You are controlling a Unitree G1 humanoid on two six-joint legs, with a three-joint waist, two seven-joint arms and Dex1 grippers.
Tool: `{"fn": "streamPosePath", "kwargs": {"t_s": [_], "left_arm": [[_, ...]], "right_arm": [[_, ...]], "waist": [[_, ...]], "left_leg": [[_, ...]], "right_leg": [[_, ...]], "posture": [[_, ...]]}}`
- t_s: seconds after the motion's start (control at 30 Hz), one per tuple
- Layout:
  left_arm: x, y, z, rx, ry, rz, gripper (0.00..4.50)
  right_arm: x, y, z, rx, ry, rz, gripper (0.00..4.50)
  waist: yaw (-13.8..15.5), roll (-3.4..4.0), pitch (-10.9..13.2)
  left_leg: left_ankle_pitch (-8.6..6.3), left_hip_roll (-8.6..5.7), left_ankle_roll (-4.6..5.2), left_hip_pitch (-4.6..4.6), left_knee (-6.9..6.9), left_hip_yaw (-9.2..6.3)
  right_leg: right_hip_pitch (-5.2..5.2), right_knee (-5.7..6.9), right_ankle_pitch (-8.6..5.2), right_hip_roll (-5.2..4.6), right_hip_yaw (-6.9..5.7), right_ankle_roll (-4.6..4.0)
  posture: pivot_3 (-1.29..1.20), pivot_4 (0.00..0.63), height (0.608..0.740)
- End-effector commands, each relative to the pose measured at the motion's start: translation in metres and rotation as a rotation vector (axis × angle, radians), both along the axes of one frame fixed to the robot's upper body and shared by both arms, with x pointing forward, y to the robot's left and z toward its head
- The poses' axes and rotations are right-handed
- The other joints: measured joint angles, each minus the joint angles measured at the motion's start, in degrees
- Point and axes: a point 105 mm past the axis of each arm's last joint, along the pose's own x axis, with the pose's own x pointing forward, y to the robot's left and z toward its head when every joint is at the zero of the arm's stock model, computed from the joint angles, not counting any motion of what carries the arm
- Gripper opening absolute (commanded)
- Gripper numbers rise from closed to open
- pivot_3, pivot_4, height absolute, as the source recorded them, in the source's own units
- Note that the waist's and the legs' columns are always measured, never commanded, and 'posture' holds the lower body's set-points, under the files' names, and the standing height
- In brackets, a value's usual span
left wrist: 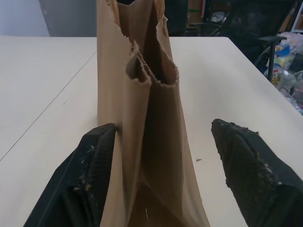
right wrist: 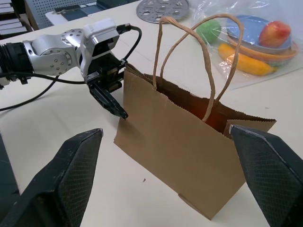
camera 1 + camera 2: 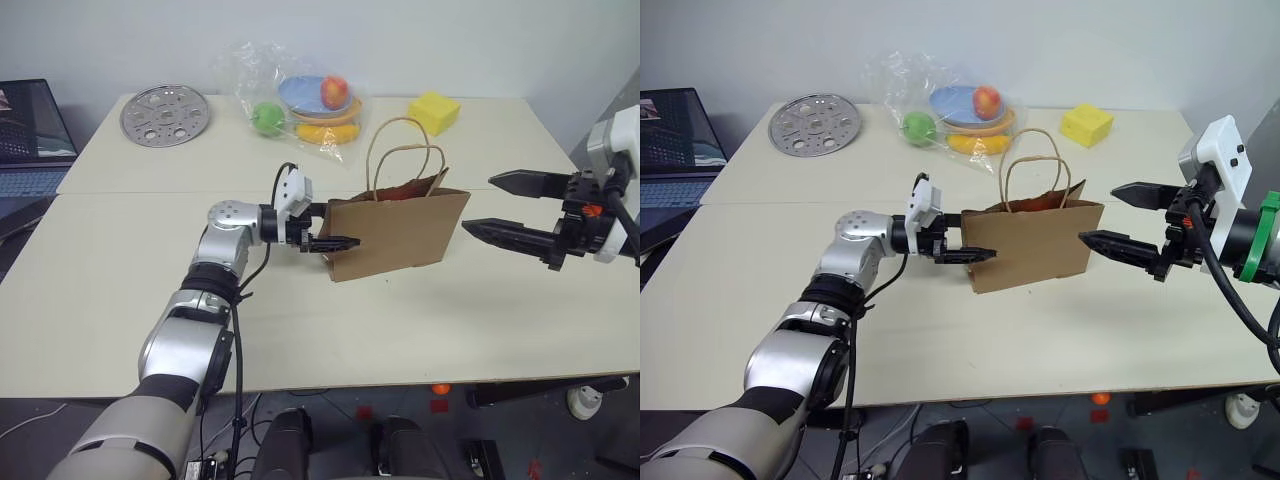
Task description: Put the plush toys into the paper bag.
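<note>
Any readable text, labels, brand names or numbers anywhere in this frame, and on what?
None readable.
Brown kraft paper bag: plain, no print.
Laptop screen: content too small and blurred to read.
Round perforated metal plate: holes only, no markings.
Yellow block: no label.

No legible text, label, brand, number or sign is found on any item. The paper bag (image 3: 400,235) is plain brown, unprinted on the faces shown. The laptop (image 3: 30,135) screen carries content too small to be read. No marking can be made out on the clear plastic wrap (image 3: 950,105), the yellow block (image 3: 1086,124) or the perforated metal disc (image 3: 164,115).
</note>
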Motion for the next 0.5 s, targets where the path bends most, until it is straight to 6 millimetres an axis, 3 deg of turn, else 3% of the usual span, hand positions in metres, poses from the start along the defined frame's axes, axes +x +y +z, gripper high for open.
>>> {"fn": "streamPosePath", "kwargs": {"t_s": [0.03,0.07,0.17,0.43,0.5], "left_arm": [[0.001,-0.002,-0.004,0.011,0.002,0.019,3.30],[0.001,-0.001,-0.006,0.018,-0.002,0.025,3.30],[0.003,0.002,-0.004,0.006,0.006,0.044,2.71],[0.007,-0.001,0.000,0.008,-0.008,0.043,0.22],[0.008,-0.003,0.000,0.006,-0.008,0.050,0.04]], "right_arm": [[-0.002,0.001,0.011,-0.006,-0.058,0.001,4.50],[-0.002,0.001,0.011,-0.005,-0.058,-0.001,4.50],[-0.003,-0.001,0.010,-0.006,-0.058,-0.010,4.50],[-0.002,-0.017,0.008,-0.044,-0.050,-0.062,4.50],[-0.002,-0.021,0.008,-0.052,-0.049,-0.073,4.50]], "waist": [[0.00,0.00,0.00],[-0.01,0.00,0.00],[-0.01,0.00,0.00],[0.02,0.00,0.00],[0.03,0.00,0.00]], "left_leg": [[0.00,0.00,0.00,0.00,0.00,0.00],[0.00,0.00,0.00,0.00,0.00,0.00],[0.00,0.01,0.00,0.00,0.00,-0.01],[0.00,-0.01,0.00,0.01,0.10,0.00],[0.00,-0.01,0.00,0.00,0.17,-0.01]], "right_leg": [[0.00,0.00,0.00,0.00,0.00,0.00],[0.00,0.01,0.00,0.00,0.00,0.00],[0.00,0.02,0.00,0.00,0.00,0.00],[0.00,0.13,0.00,0.00,0.00,0.00],[-0.02,0.25,0.00,0.00,0.01,0.00]], "posture": [[0.00,0.150,0.740],[0.00,0.150,0.740],[0.00,0.150,0.740],[0.00,0.150,0.740],[0.00,0.150,0.740]]}}
